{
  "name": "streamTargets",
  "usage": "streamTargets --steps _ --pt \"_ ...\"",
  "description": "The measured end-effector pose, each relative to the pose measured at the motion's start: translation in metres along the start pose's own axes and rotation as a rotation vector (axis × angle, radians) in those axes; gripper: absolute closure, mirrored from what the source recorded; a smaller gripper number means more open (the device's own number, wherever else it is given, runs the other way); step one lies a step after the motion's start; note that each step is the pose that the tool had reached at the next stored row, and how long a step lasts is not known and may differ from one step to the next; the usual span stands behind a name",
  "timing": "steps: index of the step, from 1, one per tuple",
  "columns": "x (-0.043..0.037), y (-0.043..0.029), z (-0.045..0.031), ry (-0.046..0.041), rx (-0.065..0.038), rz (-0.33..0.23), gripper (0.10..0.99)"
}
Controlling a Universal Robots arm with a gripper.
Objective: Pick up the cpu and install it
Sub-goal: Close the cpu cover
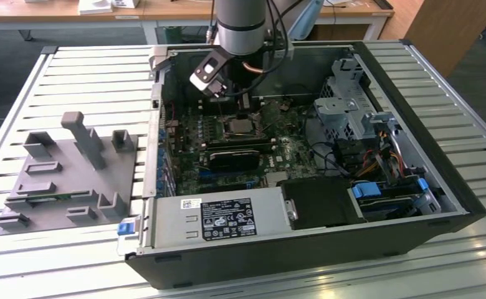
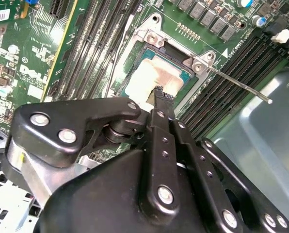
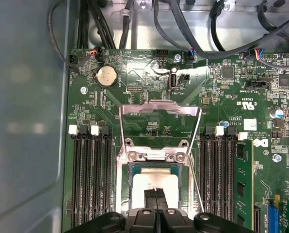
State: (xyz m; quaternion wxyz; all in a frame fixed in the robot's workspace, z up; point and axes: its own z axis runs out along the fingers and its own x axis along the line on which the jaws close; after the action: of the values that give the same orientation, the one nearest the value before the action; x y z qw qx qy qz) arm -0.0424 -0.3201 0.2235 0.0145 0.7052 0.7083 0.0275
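The cpu [image 1: 241, 127] lies flat in the motherboard socket inside the open computer case, its silver top plate [image 3: 145, 182] showing in both wrist views [image 2: 156, 73]. My gripper [image 1: 241, 113] hangs straight above it. Its two black fingertips [image 3: 156, 195] are pressed together with only a thin seam between them, right over the plate's middle [image 2: 159, 92]. Nothing is held between them. I cannot tell whether the tips touch the plate. The socket's metal load frame [image 3: 159, 109] stands swung open, and its thin lever [image 2: 241, 83] sticks out to one side.
Memory slots [image 3: 88, 179] flank the socket on both sides. A black heatsink block [image 1: 236, 158] sits just in front of the socket, and a grey power supply [image 1: 218, 218] fills the case front. A grey fixture tray [image 1: 68, 180] with posts stands at the exterior view's left.
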Motion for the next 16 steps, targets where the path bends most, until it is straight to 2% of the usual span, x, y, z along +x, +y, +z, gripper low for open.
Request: streamTargets --steps 8,16 --pt "0.0002 0.0007 -0.0116 0.0001 0.001 0.000 0.980" --pt "0.0006 0.0019 -0.0318 0.0000 0.004 0.000 0.980"
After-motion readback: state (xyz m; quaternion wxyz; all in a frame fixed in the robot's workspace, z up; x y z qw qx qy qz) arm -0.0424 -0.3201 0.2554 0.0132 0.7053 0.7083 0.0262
